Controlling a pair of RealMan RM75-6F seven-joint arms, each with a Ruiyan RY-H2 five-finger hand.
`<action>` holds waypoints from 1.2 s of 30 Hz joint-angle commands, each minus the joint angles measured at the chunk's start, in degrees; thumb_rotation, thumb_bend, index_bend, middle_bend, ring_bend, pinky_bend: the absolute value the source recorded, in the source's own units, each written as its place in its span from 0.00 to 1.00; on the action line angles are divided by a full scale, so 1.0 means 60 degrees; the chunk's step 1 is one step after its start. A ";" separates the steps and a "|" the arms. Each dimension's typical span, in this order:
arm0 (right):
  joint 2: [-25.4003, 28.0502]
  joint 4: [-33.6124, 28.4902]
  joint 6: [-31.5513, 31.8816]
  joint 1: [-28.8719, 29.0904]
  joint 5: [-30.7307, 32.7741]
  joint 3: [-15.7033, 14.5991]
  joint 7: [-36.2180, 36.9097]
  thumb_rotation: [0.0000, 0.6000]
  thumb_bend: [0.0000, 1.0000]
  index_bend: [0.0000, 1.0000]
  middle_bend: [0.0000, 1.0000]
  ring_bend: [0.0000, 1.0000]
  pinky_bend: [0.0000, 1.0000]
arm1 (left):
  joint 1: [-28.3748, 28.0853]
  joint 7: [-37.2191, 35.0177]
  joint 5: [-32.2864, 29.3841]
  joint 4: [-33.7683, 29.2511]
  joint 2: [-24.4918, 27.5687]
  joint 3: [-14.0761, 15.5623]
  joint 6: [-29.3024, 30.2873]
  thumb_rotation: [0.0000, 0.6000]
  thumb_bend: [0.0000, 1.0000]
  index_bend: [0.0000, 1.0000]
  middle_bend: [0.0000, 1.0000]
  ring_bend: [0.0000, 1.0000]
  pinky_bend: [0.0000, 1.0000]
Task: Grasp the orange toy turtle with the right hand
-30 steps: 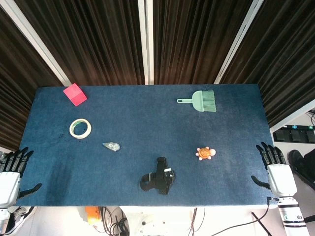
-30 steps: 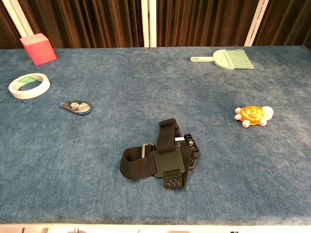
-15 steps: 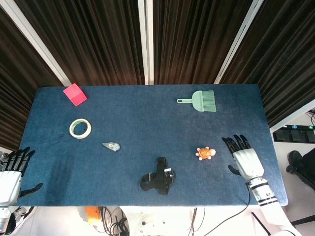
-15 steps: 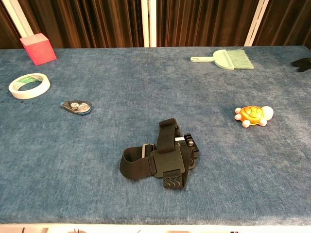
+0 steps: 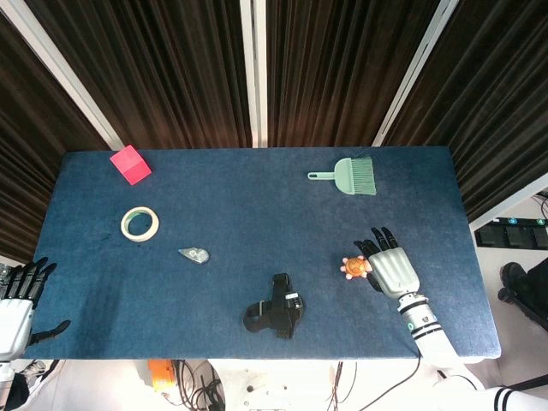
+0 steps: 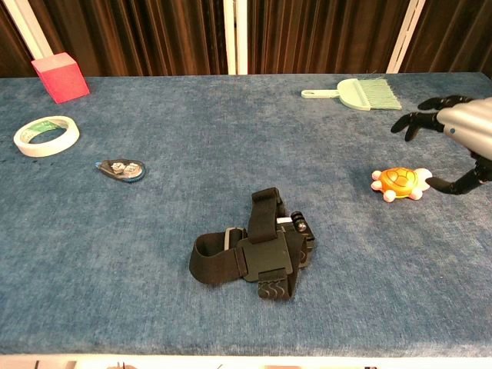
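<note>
Spread fingers mark the right hand [image 5: 392,269], which is seen at the lower right of the head view, just right of the orange toy turtle [image 5: 356,267]; nothing is held in it. In the chest view the same hand [image 6: 460,132] enters from the right edge, raised above the cloth, with its fingers [image 6: 419,117] arched beyond the turtle [image 6: 400,183] and the thumb reaching down close beside the toy's right end. Whether the thumb touches the toy cannot be told. The turtle itself is seen resting on the blue table [image 5: 257,197], right of centre.

At the lower left corner of the head view the left hand [image 5: 15,306] is seen off the table's edge, fingers apart and empty.

Near the bottom centre of the frame a black head strap mount [image 5: 275,309] is laid. A small grey correction tape dispenser lies left of centre, a roll of tape [image 5: 139,223] further to the left, and a red block [image 5: 130,164] at the upper left. A green hand brush [image 5: 349,175] is placed at the upper right.
</note>
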 commanded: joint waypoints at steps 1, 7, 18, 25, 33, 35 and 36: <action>-0.0129 0.0169 -0.0064 0.0051 0.0149 -0.0084 -0.0031 1.00 0.27 0.19 0.23 0.00 0.00 | 0.0005 -0.0027 -0.0022 0.0043 -0.0017 0.0013 -0.0035 1.00 0.00 0.08 0.00 0.00 0.02; -0.0448 0.0553 0.0036 0.0172 0.0106 -0.0124 0.0208 1.00 0.28 0.23 0.26 0.00 0.00 | -0.0002 -0.0097 -0.0057 0.0149 -0.0066 0.0012 -0.0084 1.00 0.00 0.08 0.00 0.00 0.02; -0.0992 0.1134 0.0041 0.0409 0.0107 -0.0232 0.0306 1.00 0.32 0.31 0.32 0.00 0.00 | -0.0028 -0.0202 -0.0117 0.0282 -0.0087 0.0005 -0.0180 1.00 0.00 0.08 0.00 0.00 0.02; -0.1480 0.1688 0.0473 0.0460 -0.0232 -0.0257 0.0536 1.00 0.33 0.50 0.48 0.05 0.00 | -0.0006 -0.0320 -0.0149 0.0391 -0.0136 0.0011 -0.0187 1.00 0.00 0.08 0.00 0.00 0.02; -0.2275 0.3065 0.0996 0.0576 -0.1018 -0.0460 0.0943 1.00 0.38 0.89 0.77 0.29 0.00 | 0.0013 -0.0402 -0.0166 0.0474 -0.0172 0.0010 -0.0174 1.00 0.00 0.08 0.00 0.00 0.02; -0.2456 0.3368 0.1201 0.0574 -0.1209 -0.0472 0.1224 1.00 0.41 0.97 0.85 0.35 0.00 | 0.0018 -0.0427 -0.0166 0.0488 -0.0171 0.0008 -0.0163 1.00 0.00 0.08 0.00 0.00 0.02; -0.2527 0.3497 0.1312 0.0569 -0.1305 -0.0477 0.1362 1.00 0.43 0.99 0.89 0.39 0.00 | 0.0020 -0.0435 -0.0166 0.0494 -0.0172 0.0008 -0.0160 1.00 0.00 0.08 0.00 0.00 0.02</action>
